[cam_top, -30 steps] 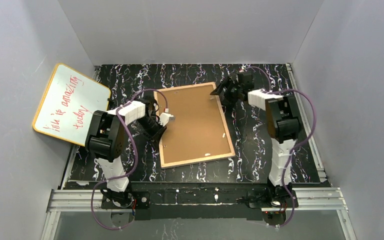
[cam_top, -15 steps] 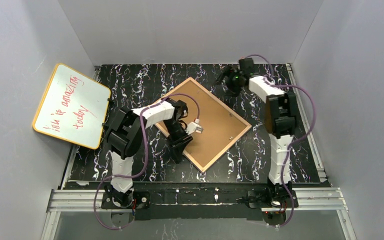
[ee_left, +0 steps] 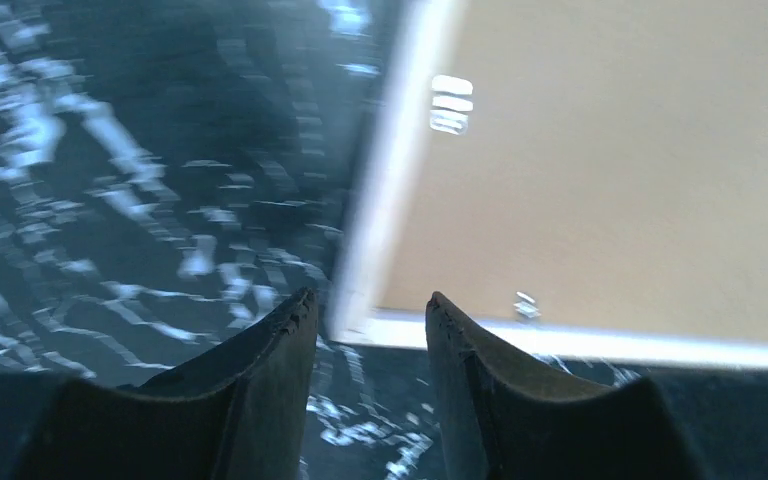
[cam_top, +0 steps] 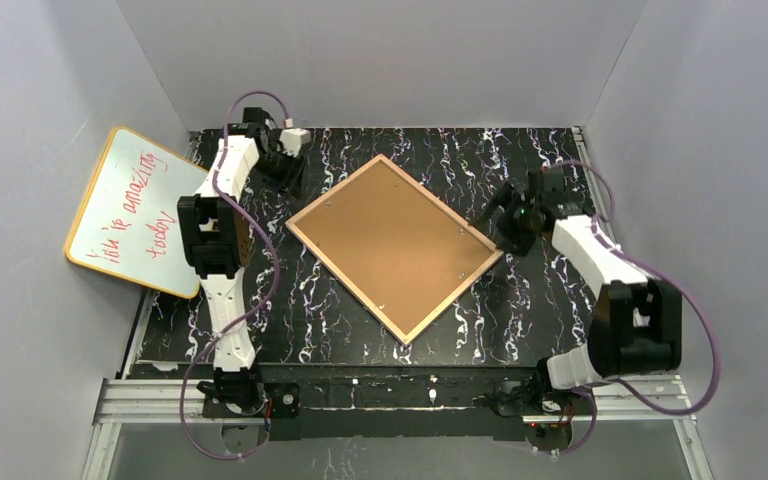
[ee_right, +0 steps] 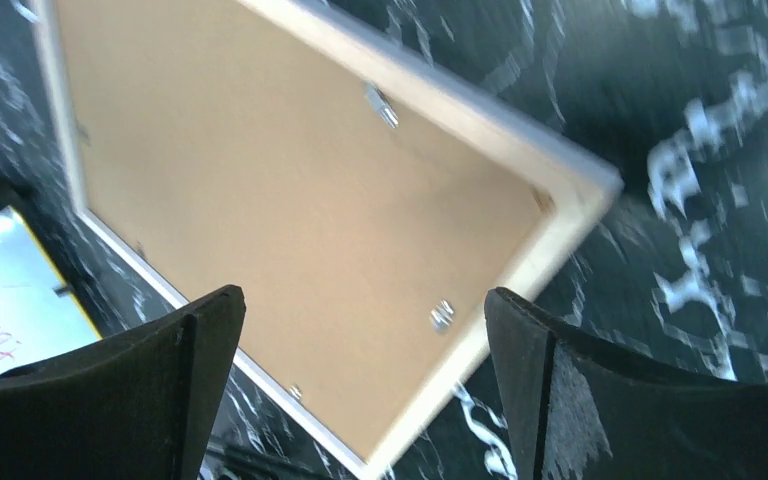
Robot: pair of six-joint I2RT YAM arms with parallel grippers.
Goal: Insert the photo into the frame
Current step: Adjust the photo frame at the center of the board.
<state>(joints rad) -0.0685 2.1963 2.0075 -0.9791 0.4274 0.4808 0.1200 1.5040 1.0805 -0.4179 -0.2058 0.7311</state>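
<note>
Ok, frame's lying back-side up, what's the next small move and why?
Probably lower the left fingers to pinch the frame corner lying between them. They're open and empty, and the right fingers hover open near the opposite corner, so neither holds the frame.

**A:** What sort of place was it?

**B:** A robotics lab test cell. Plain pale walls (cam_top: 380, 60) boxed in a table (cam_top: 550, 320) with a black, white-veined top on its left, far and right sides.

**A:** What showed that?

**B:** A left arm (cam_top: 222, 230) and a right arm (cam_top: 600, 270) were bolted to an aluminium rail (cam_top: 150, 398) along the near edge, trailing purple cables (cam_top: 256, 94). A whiteboard (cam_top: 140, 210) with red handwriting leaned against the left wall.
</note>
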